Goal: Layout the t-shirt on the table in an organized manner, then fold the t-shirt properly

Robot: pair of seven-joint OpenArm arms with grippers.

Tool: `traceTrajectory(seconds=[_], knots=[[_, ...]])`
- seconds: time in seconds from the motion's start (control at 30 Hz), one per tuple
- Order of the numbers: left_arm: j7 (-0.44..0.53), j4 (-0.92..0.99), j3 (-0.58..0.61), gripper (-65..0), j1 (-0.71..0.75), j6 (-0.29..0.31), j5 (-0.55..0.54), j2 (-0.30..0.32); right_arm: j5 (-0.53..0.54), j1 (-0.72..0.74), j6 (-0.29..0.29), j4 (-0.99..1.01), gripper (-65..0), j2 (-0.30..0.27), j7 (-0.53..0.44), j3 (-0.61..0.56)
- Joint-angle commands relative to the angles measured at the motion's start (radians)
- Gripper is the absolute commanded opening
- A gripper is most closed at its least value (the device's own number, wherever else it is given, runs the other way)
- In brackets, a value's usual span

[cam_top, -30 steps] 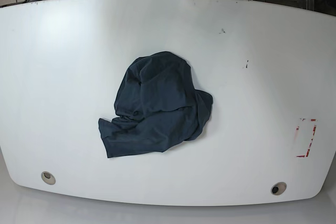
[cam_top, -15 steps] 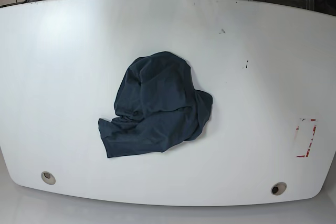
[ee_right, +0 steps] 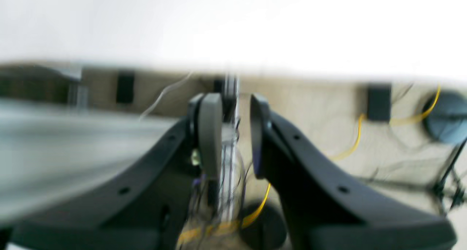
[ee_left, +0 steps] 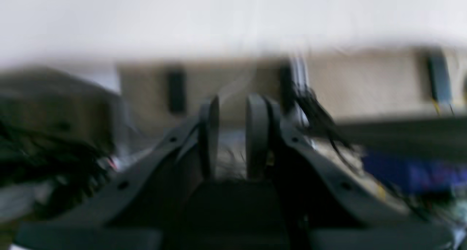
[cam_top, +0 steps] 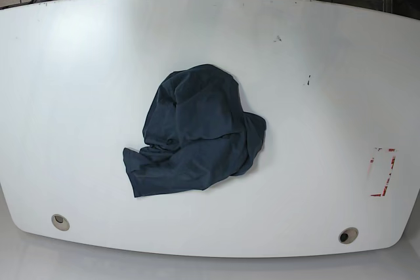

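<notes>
The t-shirt (cam_top: 197, 132) lies crumpled mid-table (cam_top: 315, 44), untouched

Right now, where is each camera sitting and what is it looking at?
Base: sits high above, looking down on the white table with the crumpled navy t-shirt in the middle; hardly any of the robot shows.
Left wrist: rides on the left arm, looking out past the left tool, its fingers a little apart, at a blurry floor and cables.
Right wrist: rides on the right arm, looking past the right tool, fingers also apart, at floor and yellow cable.
Shared: both wrist views show a white surface across the top, no shirt.
</notes>
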State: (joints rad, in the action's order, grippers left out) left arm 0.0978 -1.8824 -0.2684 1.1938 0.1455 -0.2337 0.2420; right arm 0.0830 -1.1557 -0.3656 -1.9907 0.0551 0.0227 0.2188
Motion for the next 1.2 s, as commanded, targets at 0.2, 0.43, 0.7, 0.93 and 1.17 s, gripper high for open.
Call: traceTrajectory(seconds=[0.2, 0.43, 0.7, 0.93, 1.17], knots=[[-0.056, -0.105, -0.013, -48.3, -0.108, 0.004, 0.003, 0.006, 0.002, 0.170, 0.001, -0.025, -51.0, -0.002, -0.027, 0.027], [-0.203, -0.108, -0.016, -28.1, -0.276, 0.004, 0.003, 0.006, 0.001, 0.322, -0.005, -0.029, -35.2, -0.008, 0.061, 0.032], [-0.270, -0.108, -0.018, -23.5, -0.401, 0.004, 0.003, 0.006, 0.002, 0.497, -0.008, -0.028, -25.8, -0.082, 0.181, 0.015], [-0.270, -0.108, -0.068, -23.2, -0.473, 0.004, 0.001, 0.004, 0.010, 0.675, -0.026, -0.028, -26.3, -0.179, 0.311, -0.046], [-0.272, -0.108, -0.107, -23.2, -0.529, 0.004, 0.001, 0.001, 0.010, 0.831, -0.168, -0.028, -26.3, -0.237, 0.403, -0.164]])
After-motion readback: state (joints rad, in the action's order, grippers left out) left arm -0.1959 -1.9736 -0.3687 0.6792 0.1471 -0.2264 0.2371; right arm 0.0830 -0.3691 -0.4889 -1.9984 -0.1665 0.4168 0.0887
